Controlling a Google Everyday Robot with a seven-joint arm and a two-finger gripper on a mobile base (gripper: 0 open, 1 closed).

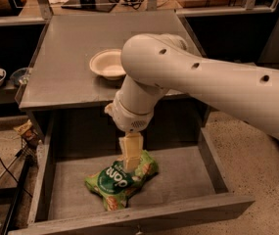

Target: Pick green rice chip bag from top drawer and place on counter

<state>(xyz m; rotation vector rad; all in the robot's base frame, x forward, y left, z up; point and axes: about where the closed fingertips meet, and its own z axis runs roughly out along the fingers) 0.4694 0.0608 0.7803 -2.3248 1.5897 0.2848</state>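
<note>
The gripper [130, 163] hangs straight down from the wrist into the open drawer [40, 180] and meets the back-right part of the bag [114, 184]; whether it is spread or already pinching the foil I cannot tell. The bag lies flat on the drawer floor, about midway between the side walls and a little nearer the front panel than the back, logo face up. Its long axis runs diagonally, from the front-left towards the back-right, with the dark round logo sitting near the middle and the front-left end crumpled and showing orange. The step in hand looks like lowering the gripper to grasp the bag. To do it well, the grip should take a good fold of the crinkly material across the bag's narrow width rather than just a corner seam. The lift should then go straight up until the bag clears the drawer's walls and the counter [75, 43] edge above. The bowl [105, 63] sits near the counter's front edge, so set-down should aim for bare surface beside it.
</note>
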